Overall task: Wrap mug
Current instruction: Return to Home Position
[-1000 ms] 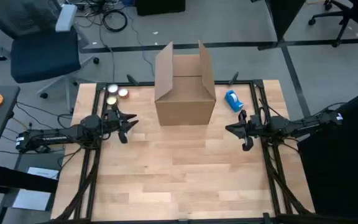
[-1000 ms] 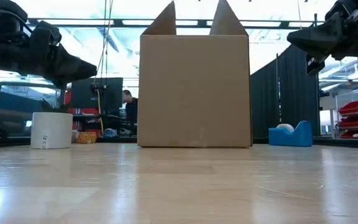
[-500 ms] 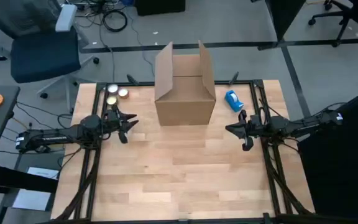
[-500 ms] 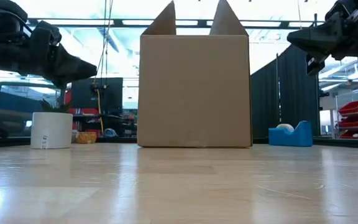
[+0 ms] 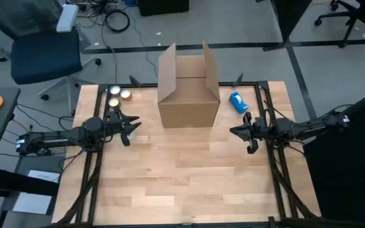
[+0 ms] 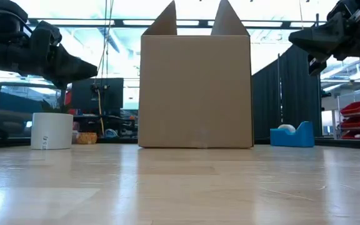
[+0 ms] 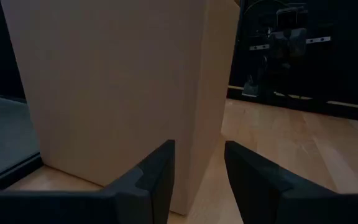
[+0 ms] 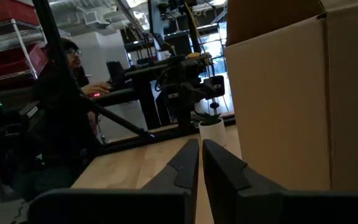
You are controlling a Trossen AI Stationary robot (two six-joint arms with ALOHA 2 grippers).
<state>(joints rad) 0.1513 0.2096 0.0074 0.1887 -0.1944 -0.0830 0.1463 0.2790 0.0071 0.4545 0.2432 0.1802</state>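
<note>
I'm still idling at home — nothing shifting.
My left pincer (image 5: 132, 127) is gaping, right pincer (image 5: 236, 132) pinching shut on nothing, cardboard box (image 5: 189, 95) upper-centre — finishing.

Wooden table (image 5: 182, 177), cardboard box (image 5: 189, 104), blue tape dispenser (image 5: 238, 102), white cylinder (image 6: 52, 130)

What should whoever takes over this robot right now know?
Left gripper: open, empty, raised left of the cardboard box.
Right gripper: shut, empty, raised right of it, near the blue tape dispenser.
Box stands at the back of the table, two flaps upright; the mug is not visible, so packing seems done.
Left: probably only parking the arms; check the flaps.
</note>
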